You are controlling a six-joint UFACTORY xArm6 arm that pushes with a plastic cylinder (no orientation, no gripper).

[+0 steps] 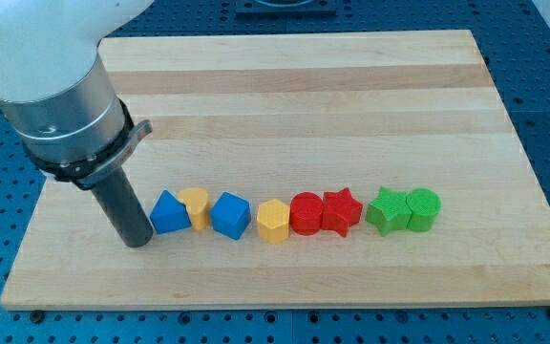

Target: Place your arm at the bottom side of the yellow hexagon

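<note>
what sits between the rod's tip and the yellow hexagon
In the camera view, from my tip rightward: blue triangular block, yellow rounded block, blue cube, then yellow hexagon.

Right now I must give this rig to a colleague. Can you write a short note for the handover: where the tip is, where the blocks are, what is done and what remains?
Tip: my tip rests on the board at the left end of the row, just left of the blue block.
Blocks: one row, left to right: blue block, a yellow block behind it, blue cube, yellow hexagon, red cylinder, red star, green star, green cylinder.
Done: nothing yet; the tip is not at the hexagon.
Left: bring the tip to the view's right, along the bare board below the row, and stop just under the yellow hexagon.
</note>
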